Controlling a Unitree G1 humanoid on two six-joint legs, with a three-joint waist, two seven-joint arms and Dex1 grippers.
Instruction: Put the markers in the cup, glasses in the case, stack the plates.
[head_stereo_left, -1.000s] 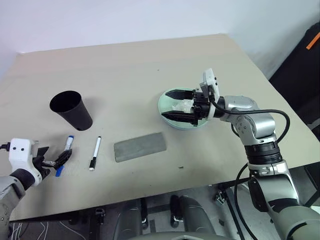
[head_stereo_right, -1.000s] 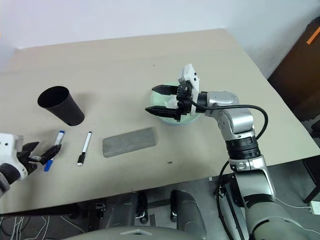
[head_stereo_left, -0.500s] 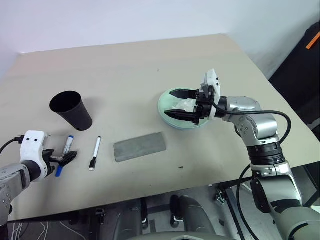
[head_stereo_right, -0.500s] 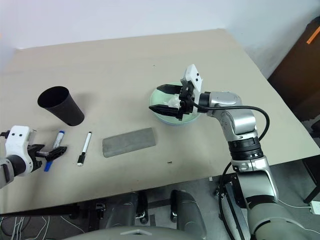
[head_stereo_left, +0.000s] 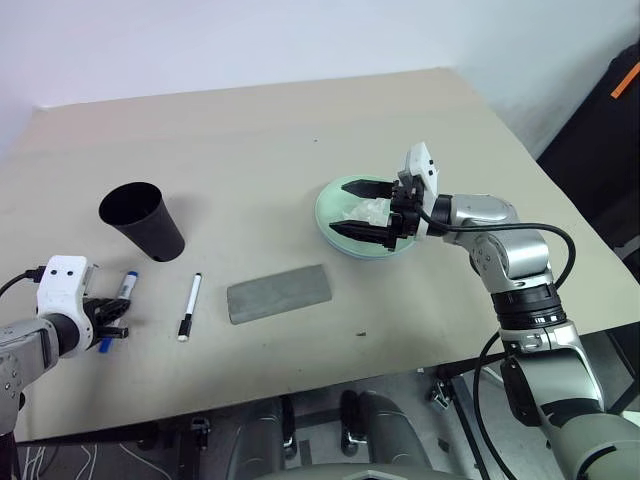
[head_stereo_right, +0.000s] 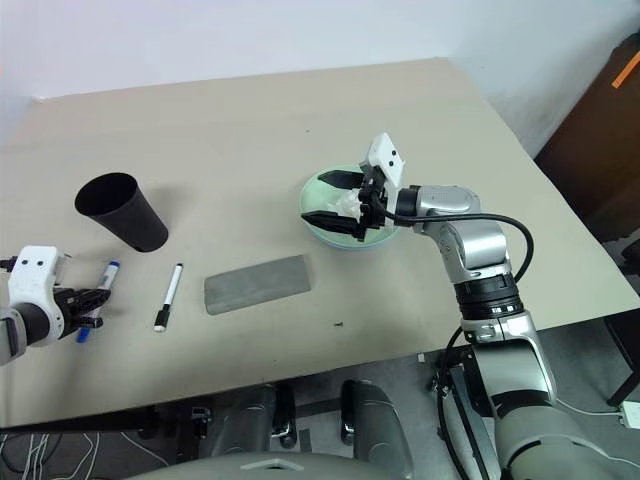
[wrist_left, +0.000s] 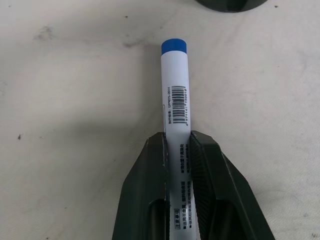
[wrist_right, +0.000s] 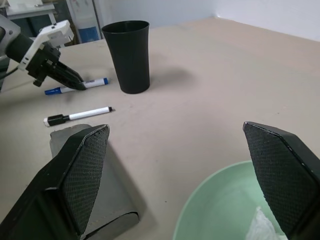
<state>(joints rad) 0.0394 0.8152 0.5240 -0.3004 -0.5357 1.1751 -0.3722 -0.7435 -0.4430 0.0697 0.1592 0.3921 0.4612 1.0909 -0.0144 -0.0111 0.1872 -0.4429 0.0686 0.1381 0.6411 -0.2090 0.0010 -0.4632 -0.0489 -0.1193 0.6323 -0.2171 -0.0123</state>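
Note:
My left gripper is shut on the blue-capped marker, which lies low over the table near the black cup. The black-capped marker lies flat between that marker and the grey case, whose lid is down. My right gripper hangs open and level over the mint green plate, with nothing between its fingers. A bluish rim shows under that plate's near edge. A crumpled whitish thing lies in the plate. The glasses are out of view.
The tan table has broad free room behind the cup and the plate. Its front edge runs just below the case and the markers. A dark object with an orange strip stands beyond the table's right edge.
My left gripper, open around the blue-capped marker before, has shut on it and tipped its wrist. The right gripper has stayed open over the plate.

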